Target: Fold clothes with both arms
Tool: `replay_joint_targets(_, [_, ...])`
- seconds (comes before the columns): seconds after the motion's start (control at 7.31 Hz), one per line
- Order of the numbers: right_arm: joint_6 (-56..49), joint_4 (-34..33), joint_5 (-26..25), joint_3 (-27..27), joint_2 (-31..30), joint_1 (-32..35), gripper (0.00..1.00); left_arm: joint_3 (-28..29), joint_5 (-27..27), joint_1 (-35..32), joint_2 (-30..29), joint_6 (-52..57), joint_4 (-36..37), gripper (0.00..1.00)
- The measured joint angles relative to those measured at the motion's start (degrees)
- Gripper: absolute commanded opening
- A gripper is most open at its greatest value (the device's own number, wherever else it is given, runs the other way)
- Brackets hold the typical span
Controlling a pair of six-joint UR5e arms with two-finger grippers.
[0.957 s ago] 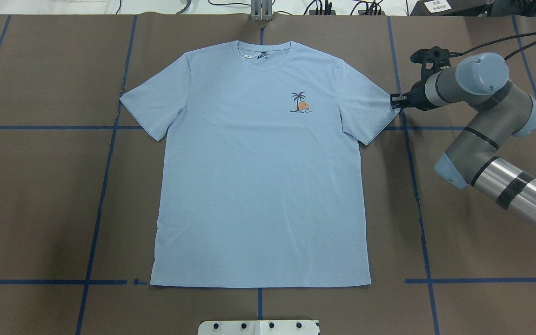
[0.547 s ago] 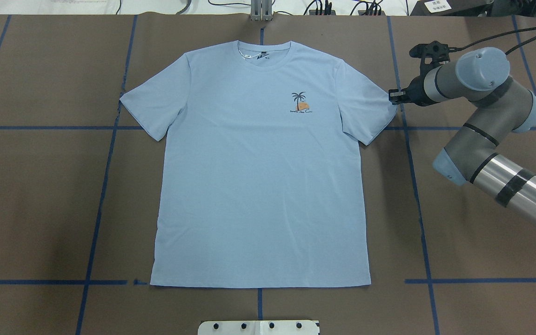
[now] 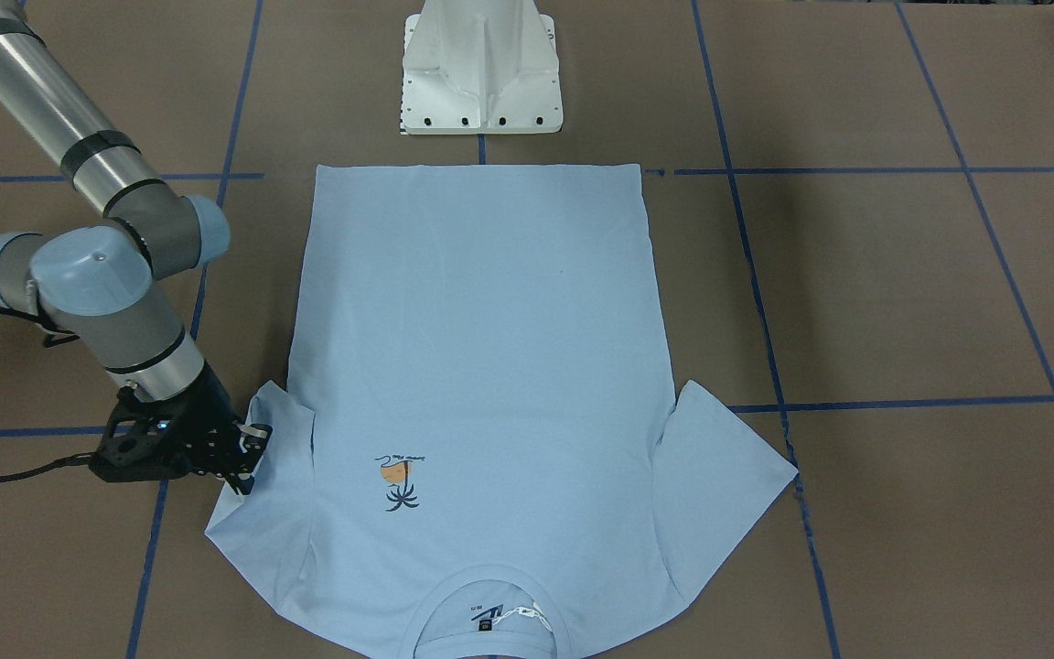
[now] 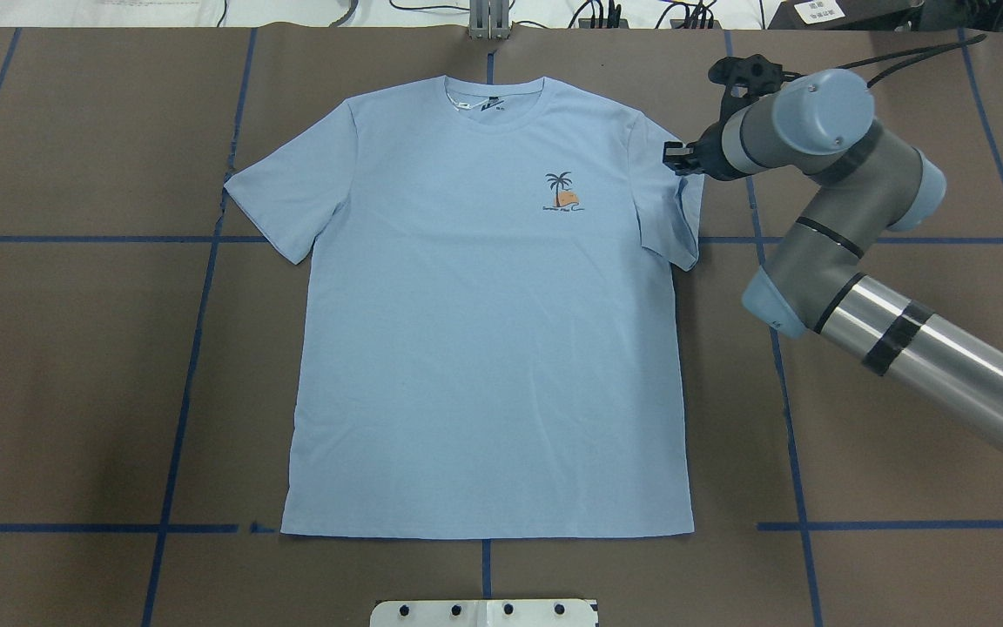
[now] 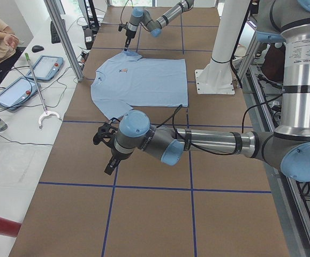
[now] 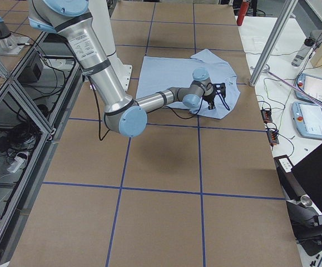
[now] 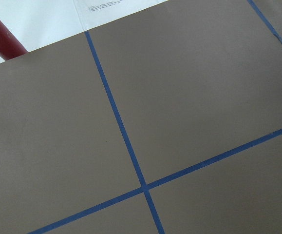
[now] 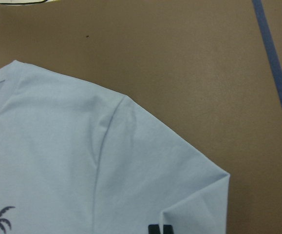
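Observation:
The pale blue T-shirt (image 4: 484, 348) lies flat, front up, collar at the far side, with its palm-tree print (image 4: 561, 192) on the chest. My right gripper (image 4: 677, 159) is shut on the hem of the sleeve on my right, which is drawn in over the shirt's side. It also shows in the front view (image 3: 251, 456). In the right wrist view the sleeve (image 8: 179, 185) fills the lower half, with a black fingertip (image 8: 160, 229) at its edge. My left gripper (image 5: 110, 163) hovers over bare table well left of the shirt; it is open.
Brown table cover with blue tape lines (image 4: 197, 287). The white pedestal base (image 3: 481, 73) stands at the shirt's hem side. A red cylinder (image 7: 2, 36) lies at the table edge near my left gripper. The operators' side table holds tablets (image 5: 42, 67).
My right gripper has moved left and a little farther away, pulling the right sleeve's tip inward over the shirt's side. The rest of the shirt has not moved.

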Motion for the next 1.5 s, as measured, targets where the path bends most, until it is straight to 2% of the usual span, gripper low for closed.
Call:
replay_joint_targets(0.27, [4.4, -7.1, -7.5, -1.6, 6.7, -4.5, 0.00, 0.0, 0.0, 0.0, 0.0, 0.0, 0.0, 1.00])
replay_joint_targets(0.41, [5.3, -8.5, -9.9, -2.9, 8.8, -6.0, 0.00, 0.0, 0.0, 0.0, 0.0, 0.0, 0.0, 1.00])
replay_joint_targets(0.55, [5.6, -8.9, -11.2, -3.5, 9.7, -7.0, 0.99, 0.0, 0.0, 0.0, 0.0, 0.0, 0.0, 1.00])
replay_joint_targets(0.96, [4.8, -9.3, -14.7, -3.9, 10.5, -9.4, 1.00, 0.0, 0.0, 0.0, 0.0, 0.0, -0.7, 1.00])
replay_joint_targets(1.09, [4.4, -10.9, -13.5, -3.9, 11.6, -9.1, 1.00, 0.1, 0.0, 0.4, -0.1, -0.2, -2.4, 1.00])
replay_joint_targets(1.37, [-1.0, -20.3, -5.4, -3.2, 14.5, -5.3, 1.00, 0.7, 0.5, 3.9, -1.9, -1.2, -5.7, 1.00])
replay_joint_targets(1.5, [-6.3, -25.5, -0.4, -2.1, 15.0, -2.1, 1.00, 2.1, 0.7, 7.4, -4.8, -4.9, -6.2, 1.00])
